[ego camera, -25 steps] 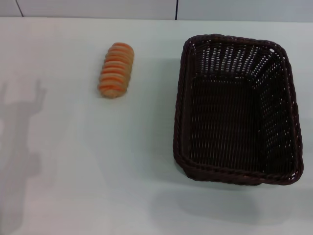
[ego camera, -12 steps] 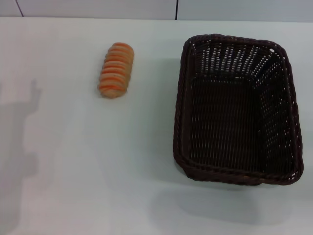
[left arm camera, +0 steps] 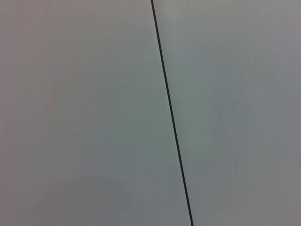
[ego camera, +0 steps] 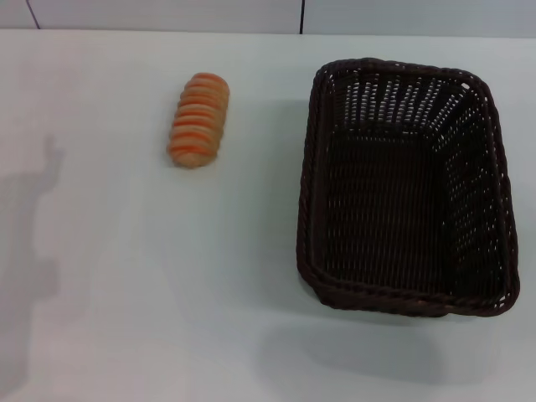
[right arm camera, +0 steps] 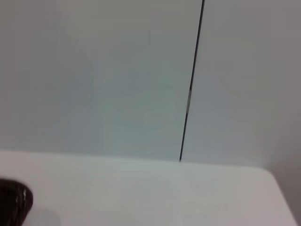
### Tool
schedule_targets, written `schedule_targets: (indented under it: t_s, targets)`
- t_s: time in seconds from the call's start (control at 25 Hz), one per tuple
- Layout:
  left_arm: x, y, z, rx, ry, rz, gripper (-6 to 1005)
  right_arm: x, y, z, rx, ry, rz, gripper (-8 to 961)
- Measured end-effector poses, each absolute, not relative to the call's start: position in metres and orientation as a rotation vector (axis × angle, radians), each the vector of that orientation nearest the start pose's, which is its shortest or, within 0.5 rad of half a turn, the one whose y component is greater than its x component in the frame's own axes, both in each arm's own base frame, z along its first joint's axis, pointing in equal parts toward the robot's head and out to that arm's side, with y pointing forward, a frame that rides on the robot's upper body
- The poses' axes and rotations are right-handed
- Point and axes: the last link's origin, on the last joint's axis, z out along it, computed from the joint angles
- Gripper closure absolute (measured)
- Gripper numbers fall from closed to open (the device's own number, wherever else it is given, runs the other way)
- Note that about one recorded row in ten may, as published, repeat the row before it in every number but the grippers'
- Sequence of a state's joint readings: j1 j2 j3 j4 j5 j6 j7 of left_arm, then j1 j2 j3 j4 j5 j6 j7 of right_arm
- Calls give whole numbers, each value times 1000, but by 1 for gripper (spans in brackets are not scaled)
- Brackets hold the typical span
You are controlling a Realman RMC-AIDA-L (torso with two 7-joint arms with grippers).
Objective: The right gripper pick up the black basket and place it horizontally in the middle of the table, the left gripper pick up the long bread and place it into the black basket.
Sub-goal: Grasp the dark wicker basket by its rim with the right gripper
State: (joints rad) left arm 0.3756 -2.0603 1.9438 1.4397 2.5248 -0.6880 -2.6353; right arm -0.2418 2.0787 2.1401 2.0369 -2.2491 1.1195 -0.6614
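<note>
The black basket (ego camera: 404, 188) stands empty on the right side of the white table (ego camera: 126, 276), its long side running away from me. A dark corner of the black basket (right arm camera: 14, 205) shows in the right wrist view. The long bread (ego camera: 198, 120), an orange-brown ridged loaf, lies on the table at the left of the basket, well apart from it. Neither gripper is in view. Only an arm's shadow (ego camera: 29, 251) falls on the table at the left edge.
A pale wall with a thin dark seam (ego camera: 301, 17) runs behind the table's far edge. The same wall seam (left arm camera: 171, 117) fills the left wrist view, and the wall seam (right arm camera: 190, 84) also stands above the table in the right wrist view.
The arm's shadow at the table's left edge has drawn back toward the left. The bread and the basket have not moved.
</note>
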Motion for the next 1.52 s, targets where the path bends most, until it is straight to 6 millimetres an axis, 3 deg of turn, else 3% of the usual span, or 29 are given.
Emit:
schedule_targets:
  t_s: [0.32, 0.52, 0.56, 0.6, 0.76, 1.04, 1.52]
  targets:
    - [-272, 243, 82, -1275, -408, -505, 141, 258, 262, 191, -1791, 971, -22, 382]
    - [-275, 244, 85, -1272, -413, -495, 141, 232, 288, 184, -1847, 951, -68, 383]
    - [-275, 244, 85, -1272, -413, -495, 141, 219, 300, 176, -1871, 935, -111, 383]
    - [-277, 245, 83, -1289, -421, -483, 141, 219, 300, 176, -1871, 935, -111, 383]
    - [-280, 245, 82, -1294, -425, -472, 141, 187, 320, 155, -1886, 893, -260, 384]
    - [-284, 240, 82, -1297, -433, -458, 141, 162, 327, 133, -1932, 933, -259, 382]
    - [-287, 248, 84, -1343, -392, -447, 141, 139, 311, 82, -1941, 1173, -272, 382]
